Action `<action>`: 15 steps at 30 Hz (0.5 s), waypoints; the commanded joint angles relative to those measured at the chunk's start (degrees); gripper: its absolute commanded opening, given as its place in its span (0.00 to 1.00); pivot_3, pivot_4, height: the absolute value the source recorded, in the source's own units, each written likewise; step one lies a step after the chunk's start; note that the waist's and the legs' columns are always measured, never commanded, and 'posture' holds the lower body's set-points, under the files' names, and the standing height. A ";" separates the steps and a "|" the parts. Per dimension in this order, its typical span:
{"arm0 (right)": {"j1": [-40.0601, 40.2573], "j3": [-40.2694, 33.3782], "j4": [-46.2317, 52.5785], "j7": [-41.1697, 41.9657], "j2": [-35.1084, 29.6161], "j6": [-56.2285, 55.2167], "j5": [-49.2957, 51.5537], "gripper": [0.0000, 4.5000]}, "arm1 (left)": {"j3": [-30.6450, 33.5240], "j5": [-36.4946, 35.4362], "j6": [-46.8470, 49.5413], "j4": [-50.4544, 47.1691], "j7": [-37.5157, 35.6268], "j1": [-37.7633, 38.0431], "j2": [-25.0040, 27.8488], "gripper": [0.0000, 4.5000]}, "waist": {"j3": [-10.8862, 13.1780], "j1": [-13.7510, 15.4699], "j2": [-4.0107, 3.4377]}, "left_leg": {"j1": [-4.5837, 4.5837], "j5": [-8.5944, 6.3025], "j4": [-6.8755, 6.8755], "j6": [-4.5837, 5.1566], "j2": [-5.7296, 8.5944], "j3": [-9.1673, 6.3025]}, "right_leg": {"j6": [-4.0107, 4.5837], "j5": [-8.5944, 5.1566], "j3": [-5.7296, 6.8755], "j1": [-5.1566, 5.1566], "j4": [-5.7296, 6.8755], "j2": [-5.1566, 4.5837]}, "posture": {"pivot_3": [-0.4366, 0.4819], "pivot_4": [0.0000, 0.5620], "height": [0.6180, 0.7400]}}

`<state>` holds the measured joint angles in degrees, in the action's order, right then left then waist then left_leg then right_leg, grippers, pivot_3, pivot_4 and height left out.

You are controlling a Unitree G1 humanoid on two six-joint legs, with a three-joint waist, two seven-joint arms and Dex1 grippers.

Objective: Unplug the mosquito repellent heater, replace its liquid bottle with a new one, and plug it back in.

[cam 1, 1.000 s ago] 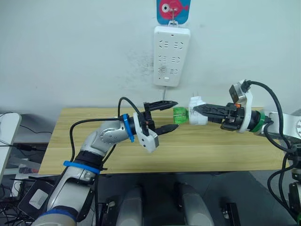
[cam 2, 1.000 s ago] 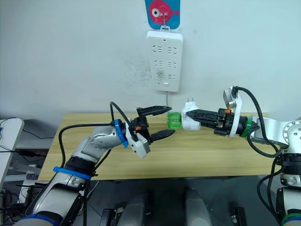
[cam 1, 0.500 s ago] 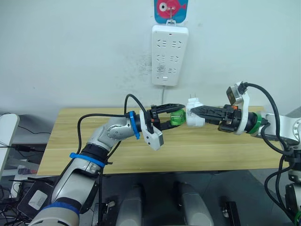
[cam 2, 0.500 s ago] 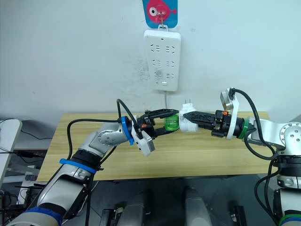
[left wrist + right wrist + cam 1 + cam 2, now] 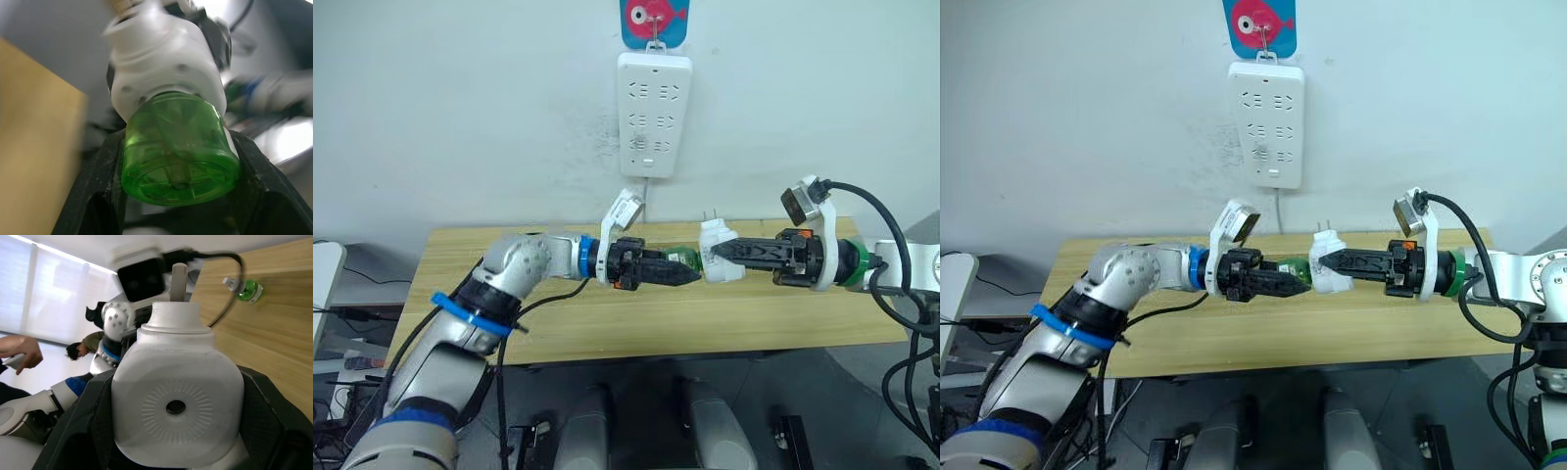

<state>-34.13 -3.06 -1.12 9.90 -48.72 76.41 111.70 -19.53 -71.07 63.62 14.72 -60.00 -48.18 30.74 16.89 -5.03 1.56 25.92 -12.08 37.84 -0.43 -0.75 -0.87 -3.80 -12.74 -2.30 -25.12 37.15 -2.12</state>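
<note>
Whereas a second ago the left gripper (image 5: 690,277) stood apart from the bottle (image 5: 680,258) with its fingers spread, we now find those fingers closed on the green bottle. Half a second ago they were only bracketing it. The left wrist has also rolled over, so its camera now sits on top. We judge this to mean the grasp for removing the old bottle is made and the twisting off has begun; the bottle is not yet separated.

We note the heater (image 5: 716,265) is unplugged, held in the air above the table (image 5: 607,318), between the two arms and well below the power strip (image 5: 653,115) on the wall. The right gripper (image 5: 720,254) has its fingers clamped on the heater's sides.

As to appearance, the heater is a small white rounded unit, lying on its side with its two prongs pointing upward. The bottle is translucent green and seats in the heater's end that faces the left arm. A second green bottle (image 5: 247,289) lies on the table.
</note>
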 commanded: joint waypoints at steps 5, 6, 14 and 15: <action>-2.02 -3.03 -3.87 -4.17 2.82 -4.29 1.30 0.66 | 11.98 -2.72 11.73 1.73 6.60 3.77 -3.79 0.79 | 0.01 0.08 0.01 | 0.01 0.00 -0.02 0.00 -0.05 0.05 | 0.32 0.15 -0.06 -0.07 0.06 0.05 | 0.31 0.52 1.00; -1.76 -3.47 -3.81 -4.37 2.78 -4.18 1.30 0.66 | 13.81 -3.22 13.14 1.11 8.19 5.77 -3.66 0.87 | 0.00 0.05 0.01 | 0.01 0.00 -0.01 0.00 -0.05 0.07 | 0.33 0.15 -0.08 -0.07 0.06 0.04 | 0.31 0.51 1.00; -1.96 -6.08 -6.01 -7.47 4.31 -4.68 1.30 0.66 | 17.77 4.32 10.14 -14.38 10.65 20.92 1.63 1.00 | 0.00 0.14 0.01 | 0.02 0.00 0.00 -0.01 -0.16 0.13 | 0.36 0.16 -0.13 -0.12 0.08 0.01 | 0.32 0.50 1.00; -1.92 -6.26 -6.10 -7.53 4.30 -4.42 1.30 0.66 | 17.01 8.32 4.86 -18.73 10.85 22.30 1.78 1.00 | 0.00 0.23 0.01 | 0.02 0.00 0.00 -0.01 -0.18 0.14 | 0.36 0.17 -0.16 -0.12 0.07 -0.02 | 0.33 0.50 1.00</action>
<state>-35.21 -7.01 -7.93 2.30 -44.34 72.17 111.56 -2.92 -66.76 74.78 3.71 -48.91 -26.66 32.35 16.89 -4.79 1.57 25.94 -12.08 37.84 -0.44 -0.96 -0.72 -3.44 -12.57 -2.47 -25.22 37.22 -2.17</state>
